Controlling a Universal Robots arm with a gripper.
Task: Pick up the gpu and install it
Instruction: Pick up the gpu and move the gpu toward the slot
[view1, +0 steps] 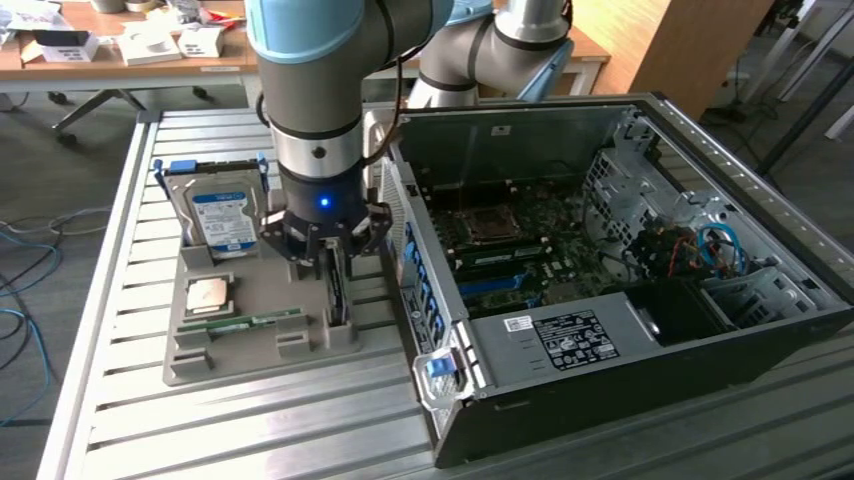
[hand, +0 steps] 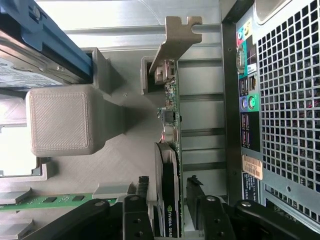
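The gpu (view1: 336, 298) stands on its long edge in a slot of the grey holder (view1: 267, 352), on the side nearest the computer case. In the wrist view the gpu (hand: 170, 120) shows its green board, a black cooler and the silver bracket (hand: 176, 45) at its far end. My gripper (view1: 332, 262) has come straight down over it. The black fingers (hand: 142, 195) stand on either side of the card, with a narrow gap still showing at each side. The gripper (hand: 167, 202) is open around the card and nothing is lifted.
The holder also carries a hard drive (view1: 220, 215) upright at the back, a CPU (view1: 207, 293) and a memory stick (view1: 247, 322). The open computer case (view1: 601, 250) lies just beside the holder, motherboard facing up; its rear panel (hand: 285, 100) is close to the card. All rest on a slatted metal table (view1: 240, 430).
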